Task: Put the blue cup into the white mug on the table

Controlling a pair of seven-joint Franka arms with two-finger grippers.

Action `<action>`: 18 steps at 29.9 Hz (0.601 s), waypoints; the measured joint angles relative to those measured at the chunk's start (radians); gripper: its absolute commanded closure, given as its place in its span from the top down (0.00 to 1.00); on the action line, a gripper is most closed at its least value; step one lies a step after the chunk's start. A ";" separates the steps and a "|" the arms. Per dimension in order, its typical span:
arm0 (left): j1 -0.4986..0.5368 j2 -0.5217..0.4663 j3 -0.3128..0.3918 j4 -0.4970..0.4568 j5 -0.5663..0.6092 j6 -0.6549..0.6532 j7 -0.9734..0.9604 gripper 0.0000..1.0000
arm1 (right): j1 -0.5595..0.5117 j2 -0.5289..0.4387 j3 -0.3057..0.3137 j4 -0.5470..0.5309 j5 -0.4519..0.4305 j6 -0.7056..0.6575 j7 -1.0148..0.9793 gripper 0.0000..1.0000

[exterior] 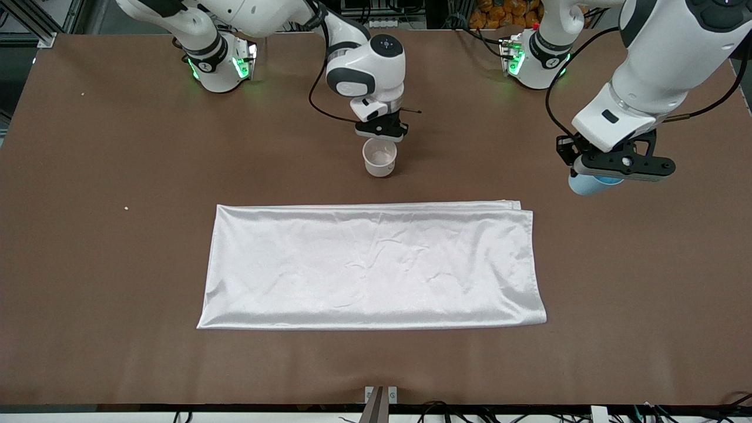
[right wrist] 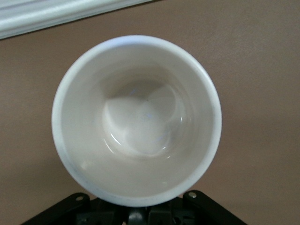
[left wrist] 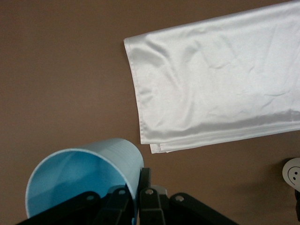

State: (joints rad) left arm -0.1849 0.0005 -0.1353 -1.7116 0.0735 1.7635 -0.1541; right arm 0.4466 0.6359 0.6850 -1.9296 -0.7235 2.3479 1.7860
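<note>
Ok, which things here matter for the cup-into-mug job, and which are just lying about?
Job:
- blue cup, held by left gripper
- white mug, held by right gripper
- table

Lying about:
- white cloth

You have the small white ceramic mug (exterior: pixel 379 157) standing upright on the large flat brown tabletop (exterior: pixel 117 247), near the middle, farther from the front camera than the shiny white rectangular cloth (exterior: pixel 370 264) and apart from its edge. The right gripper (exterior: pixel 382 129) is at the mug's rim, clamped on it. Toward the left arm's end, the left gripper (exterior: pixel 617 165) holds the small handleless light-blue plastic cup (exterior: pixel 589 184) by its wall, tilted, over bare tabletop just off the cloth's corner.
</note>
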 measured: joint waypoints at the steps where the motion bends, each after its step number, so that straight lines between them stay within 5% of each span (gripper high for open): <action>1: 0.000 0.000 0.000 0.000 0.000 0.000 0.000 0.00 | 0.001 0.009 -0.002 0.001 -0.013 0.001 0.011 0.00; 3: 0.000 0.000 0.000 0.000 0.000 0.000 0.000 0.00 | 0.004 0.023 -0.004 0.003 -0.033 0.002 0.030 0.06; 5: 0.000 0.000 0.000 0.000 -0.001 0.000 0.000 0.00 | 0.008 0.033 -0.005 0.006 -0.042 0.003 0.041 0.46; 7: 0.000 0.000 -0.002 0.000 -0.001 0.000 -0.001 0.00 | 0.009 0.037 -0.005 0.009 -0.044 0.003 0.056 1.00; 18: -0.005 0.008 -0.013 -0.007 -0.040 0.021 -0.006 0.00 | 0.010 0.038 -0.003 0.034 -0.044 -0.036 0.166 1.00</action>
State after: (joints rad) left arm -0.1904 0.0084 -0.1484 -1.7189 0.0340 1.7849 -0.1600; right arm 0.4565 0.6736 0.6819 -1.8958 -0.7675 2.3121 1.9519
